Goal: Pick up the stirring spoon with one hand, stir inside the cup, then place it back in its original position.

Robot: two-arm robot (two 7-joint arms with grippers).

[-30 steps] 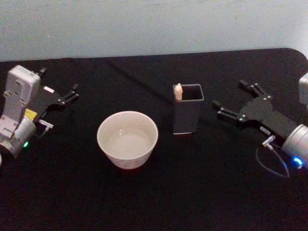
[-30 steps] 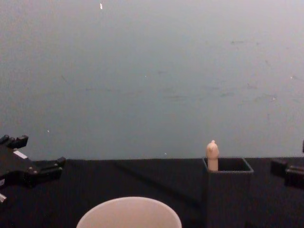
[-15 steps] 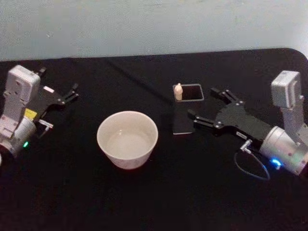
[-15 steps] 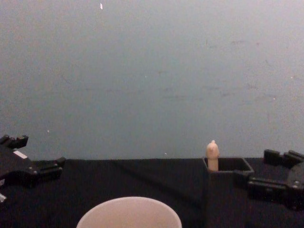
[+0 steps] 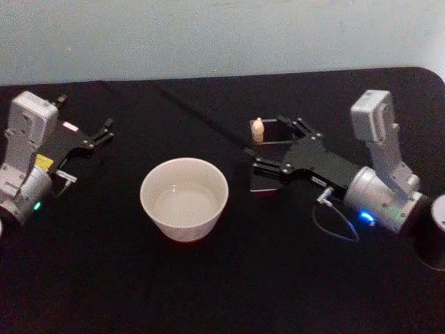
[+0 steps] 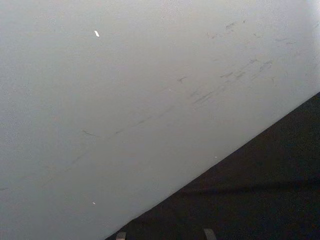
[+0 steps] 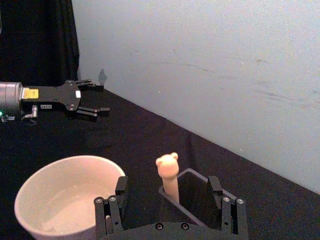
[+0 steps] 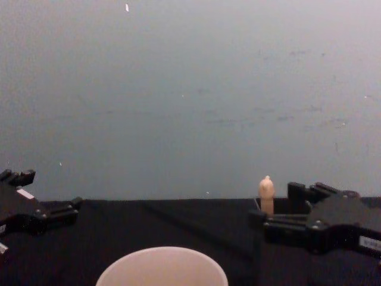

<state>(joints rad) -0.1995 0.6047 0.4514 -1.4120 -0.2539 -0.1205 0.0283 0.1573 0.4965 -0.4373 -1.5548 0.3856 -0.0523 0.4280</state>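
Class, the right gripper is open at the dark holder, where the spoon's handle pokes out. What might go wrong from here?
Only the knobbed tip and a little of the spoon's handle clear the holder, so the open right gripper may grab too little and slip.
Closing, it could catch the tall, narrow holder's wall and tip it.
The cup stands close by; a careless lift may knock it.
The left gripper sits parked far left.

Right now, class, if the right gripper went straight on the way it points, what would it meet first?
Probably the stirring spoon: its knobbed handle stands in the holder, dead ahead between the open fingers of the right gripper. Depth is unclear, so the holder's rim might touch first.
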